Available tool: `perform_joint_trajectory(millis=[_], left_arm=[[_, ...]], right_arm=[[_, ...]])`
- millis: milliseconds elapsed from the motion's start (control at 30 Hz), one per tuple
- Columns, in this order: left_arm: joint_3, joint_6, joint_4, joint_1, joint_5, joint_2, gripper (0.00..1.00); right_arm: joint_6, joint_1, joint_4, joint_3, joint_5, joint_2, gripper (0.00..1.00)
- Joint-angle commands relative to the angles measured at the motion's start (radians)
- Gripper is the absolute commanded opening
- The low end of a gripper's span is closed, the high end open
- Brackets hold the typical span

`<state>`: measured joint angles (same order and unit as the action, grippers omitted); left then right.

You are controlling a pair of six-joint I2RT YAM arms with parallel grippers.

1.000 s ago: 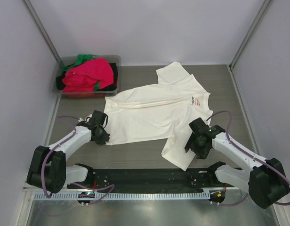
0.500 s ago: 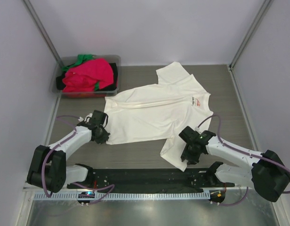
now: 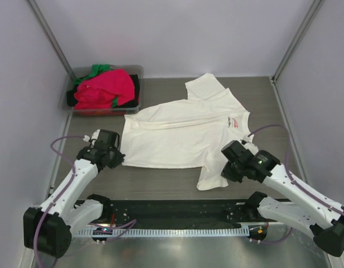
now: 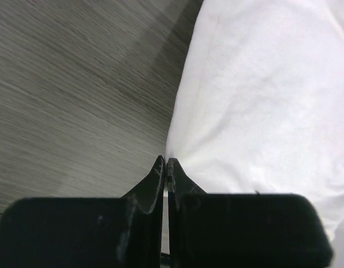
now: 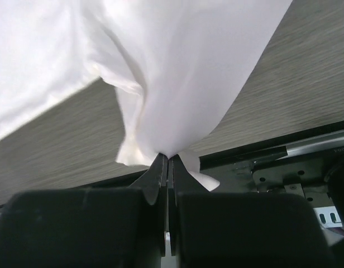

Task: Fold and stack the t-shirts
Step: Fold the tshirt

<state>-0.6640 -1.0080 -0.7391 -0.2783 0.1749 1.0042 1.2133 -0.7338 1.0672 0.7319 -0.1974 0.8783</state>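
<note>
We see the grey wood-grain table (image 3: 161, 187) carrying everything. On it the cream-white t-shirt (image 3: 183, 134) lies spread out near the middle, its collar toward the right, with a small red print by the neck. One sleeve reaches toward the far edge, and the other hangs toward the near edge. In the far left corner sits the grey bin (image 3: 105, 111). It holds a heap with the pink-red tee (image 3: 105, 86) on top, a green tee (image 3: 96, 70) and a dark tee (image 3: 135, 84) under it. The left pincer (image 4: 165, 162) is clenched on the shirt's near-left hem corner. The right pincer (image 5: 166, 158) grasps the near sleeve, whose cloth bunches at its tips.
</note>
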Motion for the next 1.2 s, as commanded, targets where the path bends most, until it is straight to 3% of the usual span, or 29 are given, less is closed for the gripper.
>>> perform_joint_trajectory(millis=[0,333,500,633,967,1167], left_arm=[[-0.071,0.025,-0.178,0.011,0.014,-0.09,0.0],[-0.134,-0.033,-0.422,0.013,-0.018,-0.291,0.0],[-0.12,-0.049,-0.487,0.011,-0.031,-0.357,0.0],[-0.114,-0.034,-0.473,0.011,-0.038,-0.351,0.01],[-0.232,0.086,-0.341,0.014,-0.022,-0.106,0.01],[-0.315,0.166,-0.278,0.043,-0.017,0.086,0.01]], right_arm=[[0.043,-0.006,0.22,0.144,-0.155,-0.07,0.01],[0.092,-0.006,0.442,0.299,-0.212,-0.216,0.01],[0.092,-0.006,0.438,0.274,-0.189,-0.272,0.01],[0.042,-0.006,0.338,0.283,-0.189,-0.262,0.01],[-0.168,-0.001,0.254,0.578,-0.414,0.125,0.01],[-0.352,0.102,0.154,0.695,-0.418,0.316,0.01]])
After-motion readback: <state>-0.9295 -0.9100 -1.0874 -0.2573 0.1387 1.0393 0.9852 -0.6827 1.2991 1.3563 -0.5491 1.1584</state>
